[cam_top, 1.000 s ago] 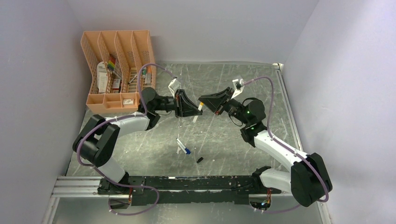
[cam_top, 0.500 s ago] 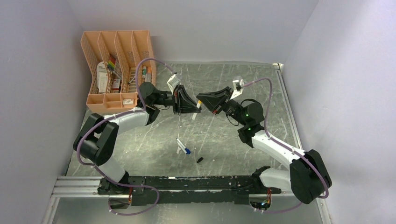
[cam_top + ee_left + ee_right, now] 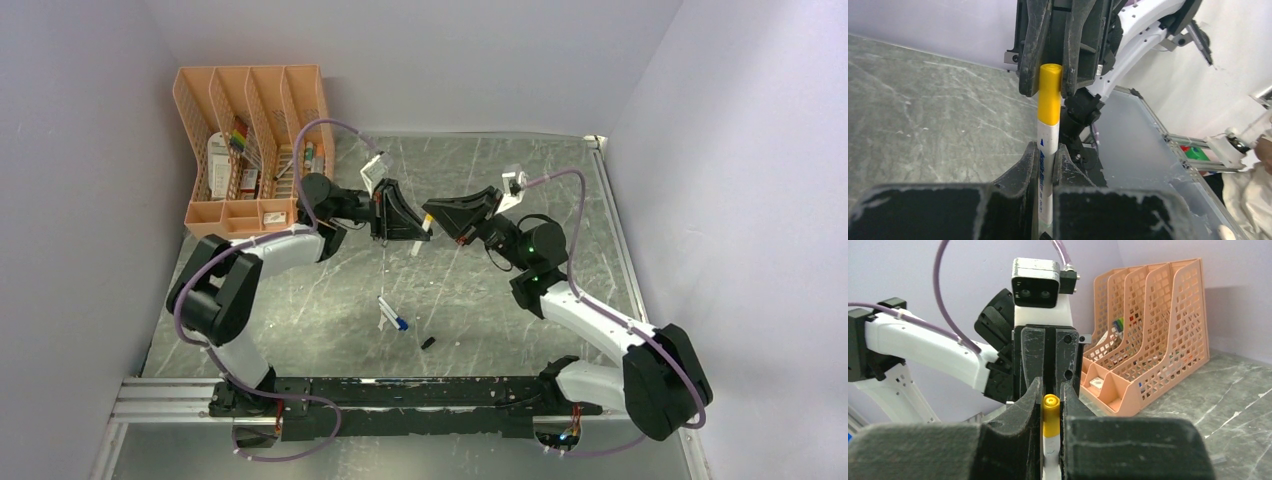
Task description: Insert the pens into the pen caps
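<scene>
Left arm (image 3: 280,255), right arm (image 3: 590,315) raised, jaws clamped.

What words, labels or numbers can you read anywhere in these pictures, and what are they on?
White pen: blue print along the barrel, too blurred to read.
Yellow cap: no print visible.
Items in the orange organizer: labels too small to read.
Nothing else readable.

White pen (image 3: 1047,155) pinched in left jaws, its yellow cap (image 3: 1050,92) between right jaws
</scene>
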Motion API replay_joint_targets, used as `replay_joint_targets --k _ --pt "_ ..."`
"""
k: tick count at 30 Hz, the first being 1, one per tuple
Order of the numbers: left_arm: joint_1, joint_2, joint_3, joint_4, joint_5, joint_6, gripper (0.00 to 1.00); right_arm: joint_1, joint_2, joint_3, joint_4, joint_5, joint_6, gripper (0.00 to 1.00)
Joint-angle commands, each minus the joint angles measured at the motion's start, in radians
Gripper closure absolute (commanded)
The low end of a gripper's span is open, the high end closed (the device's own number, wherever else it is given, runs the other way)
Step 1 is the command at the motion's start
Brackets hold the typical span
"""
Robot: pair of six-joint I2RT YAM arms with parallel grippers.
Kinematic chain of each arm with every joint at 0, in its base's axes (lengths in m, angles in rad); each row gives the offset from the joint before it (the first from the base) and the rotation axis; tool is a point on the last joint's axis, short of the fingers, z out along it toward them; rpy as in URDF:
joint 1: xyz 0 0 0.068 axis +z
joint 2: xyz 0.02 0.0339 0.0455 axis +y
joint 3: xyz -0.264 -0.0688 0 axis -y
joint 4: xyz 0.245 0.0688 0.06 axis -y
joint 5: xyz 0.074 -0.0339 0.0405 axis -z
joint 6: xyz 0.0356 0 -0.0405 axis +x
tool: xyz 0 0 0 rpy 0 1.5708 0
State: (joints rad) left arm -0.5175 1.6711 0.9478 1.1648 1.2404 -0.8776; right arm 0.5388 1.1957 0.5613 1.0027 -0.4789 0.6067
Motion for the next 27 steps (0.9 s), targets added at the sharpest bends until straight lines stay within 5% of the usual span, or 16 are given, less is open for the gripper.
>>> replay_joint_targets --k 1,4,8,16,20,24,27 --pt "0.007 -0.002 0.184 0.464 -0.260 -0.206 0.93 0.062 0.038 -0.108 -0.469 -0.270 0.061 1.00" --pt "0.003 0.074 0.156 0.637 -0.202 -0.364 0.93 0.023 -0.005 -0.079 -0.405 -0.199 0.123 0.93" --pt "-0.022 0.102 0.079 0.643 -0.158 -0.373 0.93 -0.039 -0.088 -0.057 -0.348 -0.063 0.170 0.85" --pt "-0.030 0.106 0.004 0.505 -0.123 -0.266 0.93 -0.195 -0.272 0.033 -0.488 0.269 0.140 0.26" --pt "-0.030 0.057 0.020 0.027 -0.239 0.118 0.93 -0.201 -0.324 0.039 -0.620 0.376 0.056 0.25" --pt "-0.092 0.041 0.163 -0.746 -0.631 0.621 0.93 -0.201 -0.341 0.001 -0.692 0.391 0.039 0.27" --pt "-0.142 0.100 0.287 -1.007 -0.880 0.759 0.93 -0.203 -0.347 -0.039 -0.706 0.374 0.049 0.28"
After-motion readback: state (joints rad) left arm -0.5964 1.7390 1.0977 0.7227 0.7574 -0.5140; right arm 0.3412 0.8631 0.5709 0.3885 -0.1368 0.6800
